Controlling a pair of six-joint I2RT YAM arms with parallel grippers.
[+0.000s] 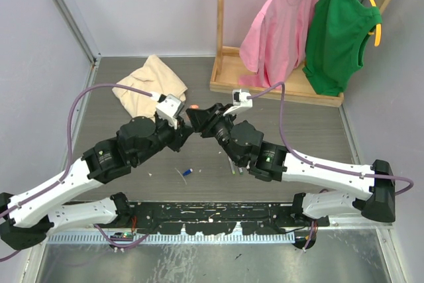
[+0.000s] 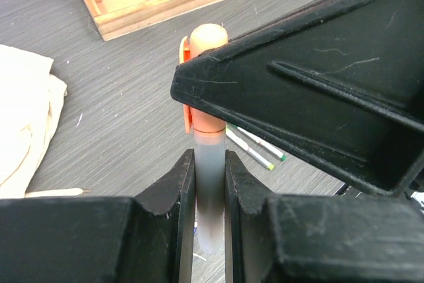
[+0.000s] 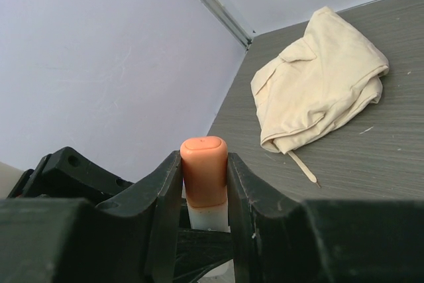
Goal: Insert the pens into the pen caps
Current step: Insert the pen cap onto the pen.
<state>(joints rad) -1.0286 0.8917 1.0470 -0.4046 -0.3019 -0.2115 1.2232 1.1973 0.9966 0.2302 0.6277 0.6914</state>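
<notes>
Capping step: left claw [image 2: 209,167] clamps pen [image 2: 210,197], right claw [image 3: 204,171] clamps orange cap [image 3: 204,160]; next likely a straight push home.

The right gripper [image 2: 202,94] covers one side of the orange cap [image 2: 207,41] and at most a small end of the two loose pens [image 2: 255,145] beyond it. The grey pen [image 2: 211,197] blurs out low between the fingers [image 2: 165,203] of the left gripper [image 2: 210,160].

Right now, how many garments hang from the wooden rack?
2: a pink shirt to the left and a green tank top to the right of it, both at the wooden rack. More may hang beyond the picture's top edge.
</notes>
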